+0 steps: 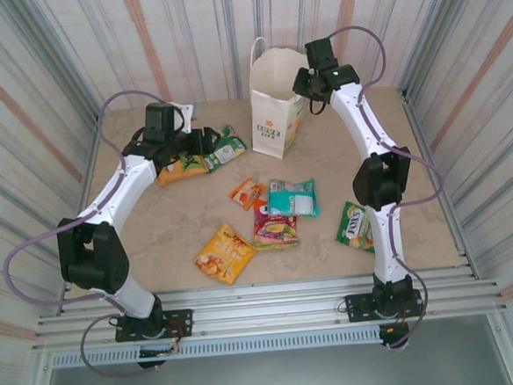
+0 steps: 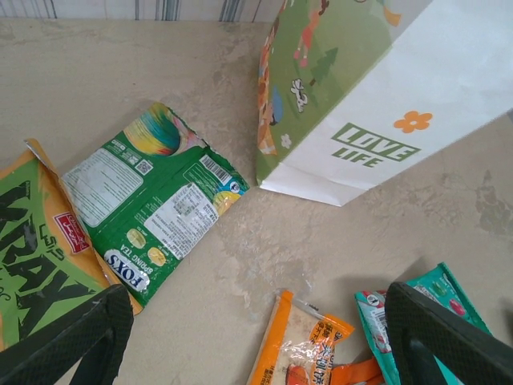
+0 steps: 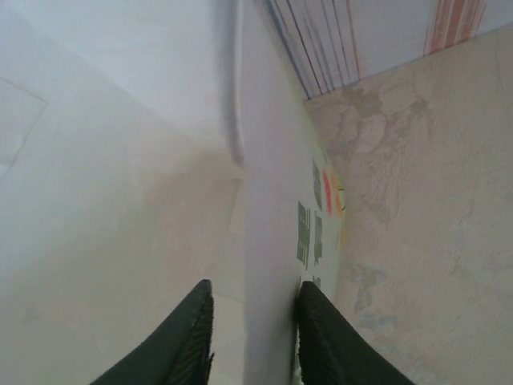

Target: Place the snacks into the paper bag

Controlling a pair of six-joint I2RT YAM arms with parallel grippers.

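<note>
With my right pincer [image 3: 256, 287] clenched on the rim of the paper bag [image 1: 272, 94], I'd tug it while my released left pincer [image 2: 256, 301] centres over the green FOX'S packet [image 2: 152, 208].

The left arm [image 1: 120, 189] and right arm [image 1: 366, 121] are showing white links, black joints, purple cables looping above the rail [image 1: 264, 298].
</note>
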